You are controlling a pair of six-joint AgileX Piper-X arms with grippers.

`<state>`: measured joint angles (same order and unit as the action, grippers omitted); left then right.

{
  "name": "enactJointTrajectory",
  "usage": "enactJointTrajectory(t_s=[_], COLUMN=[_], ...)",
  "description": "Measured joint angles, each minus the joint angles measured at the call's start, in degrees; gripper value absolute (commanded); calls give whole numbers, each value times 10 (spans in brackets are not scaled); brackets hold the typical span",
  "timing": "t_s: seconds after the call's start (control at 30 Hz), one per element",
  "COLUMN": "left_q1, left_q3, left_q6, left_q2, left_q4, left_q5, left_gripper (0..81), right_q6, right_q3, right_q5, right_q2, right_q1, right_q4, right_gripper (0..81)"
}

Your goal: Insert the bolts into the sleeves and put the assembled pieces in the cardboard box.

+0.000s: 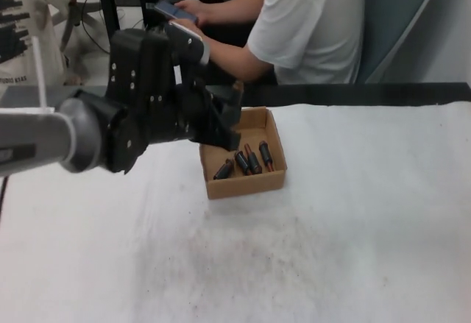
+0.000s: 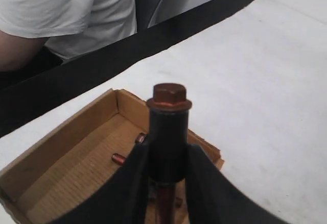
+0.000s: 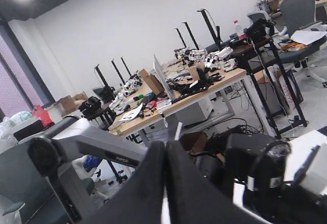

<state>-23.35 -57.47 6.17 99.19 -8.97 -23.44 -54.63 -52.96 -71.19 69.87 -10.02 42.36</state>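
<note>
- Over the table [image 1: 353, 227], high camera first: your left tool [image 1: 229, 117] hangs above the far left corner of the cardboard box [image 1: 246, 185], its dark arm coming in from the left side.
- Down in that box you've got four assembled pieces [image 1: 250, 161] lying on its floor, gathered toward the near wall.
- On to the left wrist camera: your left tool is clamped on a dark sleeve [image 2: 167, 142], one finger on either side, with the sleeve running lengthwise along the fingers [image 2: 135, 183].
- Look at the bolt [image 2: 169, 95]. It's right through the sleeve, its copper-coloured hex head seated on the end past the fingertips and its shank poking out the other end.
- That held piece sits over the open box, above its floor near one corner, and two bolt heads from the lying pieces peek out beside a finger.
- Right wrist camera now: your right tool [image 3: 165, 150] is closed, fingers pressed together with nothing between them, pointing out at a workroom [image 3: 204, 76] lined with benches.
</note>
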Motion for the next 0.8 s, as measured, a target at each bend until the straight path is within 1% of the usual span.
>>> enactJointTrajectory(t_s=[0.2,0.33,0.47,0.6,0.8], left_q1=[26,35,35,35,34], left_q3=[-24,-26,-45,-99,-147], left_q6=[2,22,61,108,133], left_q2=[64,97,120,149,159], left_q4=[0,6,54,152,207], left_q5=[1,3,6,10,15], left_gripper=[3,3,3,3,3], right_q6=[-2,-2,-2,-3,-3], right_q3=[26,51,66,66,72], right_q5=[-5,-6,-7,-7,-7], right_q2=[-51,-83,-106,-116,-117], right_q1=[0,0,0,0,0], right_q4=[-13,-13,-15,-22,-26], right_gripper=[8,8,8,8,8])
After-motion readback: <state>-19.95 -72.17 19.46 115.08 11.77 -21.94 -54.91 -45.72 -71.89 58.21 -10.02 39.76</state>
